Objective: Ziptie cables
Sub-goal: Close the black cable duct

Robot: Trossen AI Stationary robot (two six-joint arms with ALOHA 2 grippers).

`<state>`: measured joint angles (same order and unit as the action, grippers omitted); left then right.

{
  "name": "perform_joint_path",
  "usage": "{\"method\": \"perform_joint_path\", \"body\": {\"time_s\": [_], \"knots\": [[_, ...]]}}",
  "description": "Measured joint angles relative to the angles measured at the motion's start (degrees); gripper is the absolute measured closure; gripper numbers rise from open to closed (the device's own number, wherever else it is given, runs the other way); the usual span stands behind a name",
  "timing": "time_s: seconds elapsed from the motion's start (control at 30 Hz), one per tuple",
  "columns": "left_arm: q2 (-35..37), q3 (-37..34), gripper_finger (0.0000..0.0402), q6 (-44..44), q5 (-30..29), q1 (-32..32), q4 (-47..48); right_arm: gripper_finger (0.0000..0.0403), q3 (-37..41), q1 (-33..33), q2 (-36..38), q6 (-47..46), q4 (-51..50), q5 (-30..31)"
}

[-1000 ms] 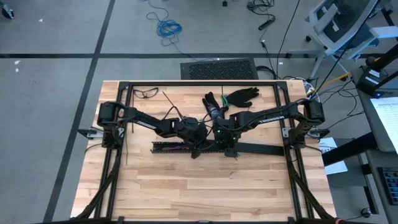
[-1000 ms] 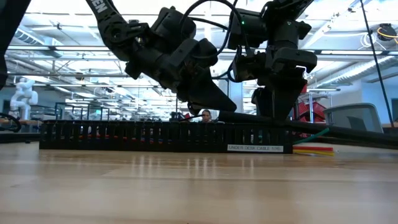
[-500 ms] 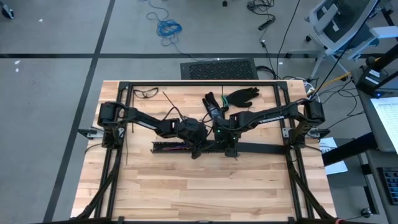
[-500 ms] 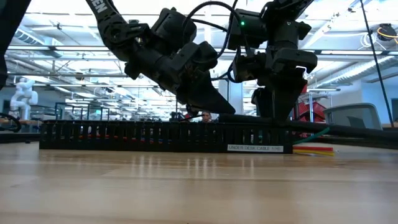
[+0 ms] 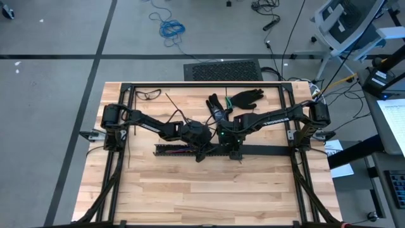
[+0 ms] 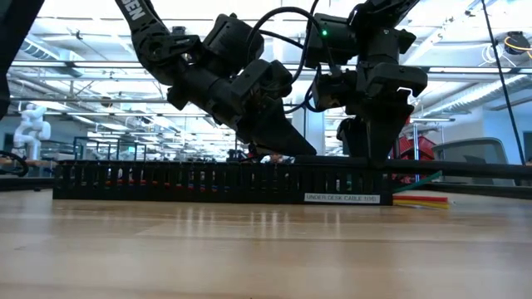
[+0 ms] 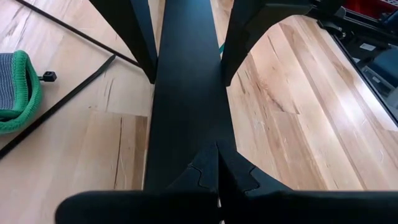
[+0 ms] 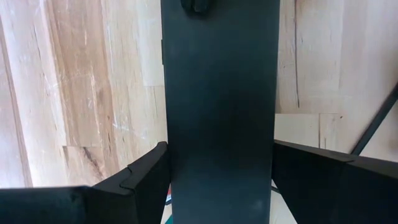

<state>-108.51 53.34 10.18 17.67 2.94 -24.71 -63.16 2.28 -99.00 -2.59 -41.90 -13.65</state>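
The right end effector (image 5: 235,151) gripped the rail's flat black lid (image 8: 219,112) across its width; the left end effector (image 6: 287,143), closed and empty, pressed on it. The cables (image 6: 420,198), light and floppy, are best pinched mid-bundle.

The high view looks straight down on the whole bench (image 5: 190,196) from far above; the low view sits at bench-top height, close, facing level across it. Both wrist views look steeply down at close range onto the black rail lid (image 8: 219,106), which the high and low views also share.

Pale grained wood table (image 5: 190,190), matt black plastic rail (image 6: 208,181), knit-looking green-edged glove cuff (image 7: 15,93), thin dark zipties (image 7: 74,93), probably plastic
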Motion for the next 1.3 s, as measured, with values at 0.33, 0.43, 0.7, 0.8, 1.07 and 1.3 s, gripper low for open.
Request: {"method": "perform_joint_path", "body": {"time_s": [0.33,0.43,0.7,0.8,1.07,1.3], "knots": [[0.0,0.0,0.0401,-0.1,0.2,0.0,0.0,0.016,0.0,0.0,0.0,0.5,0.2,0.0],[0.0,-0.1,0.0401,-1.3,0.0,-0.2,0.2,0.016,0.0,0.0,0.0,0.5,0.3,0.2],[0.0,-0.1,0.0401,-2.7,-1.5,-0.5,0.4,0.016,0.1,-0.1,0.0,0.5,0.7,1.0],[0.0,-0.1,0.0401,-3.5,-2.7,-0.5,0.4,0.016,0.1,-0.1,0.1,0.4,0.9,2.4],[0.0,-0.1,0.0401,-3.5,-3.9,-0.5,0.6,0.016,0.1,-0.1,0.1,0.3,1.1,3.2],[0.0,-0.1,0.0401,-3.2,-4.0,-0.5,0.6,0.016,0.1,0.0,0.1,0.6,1.1,3.2]]}}
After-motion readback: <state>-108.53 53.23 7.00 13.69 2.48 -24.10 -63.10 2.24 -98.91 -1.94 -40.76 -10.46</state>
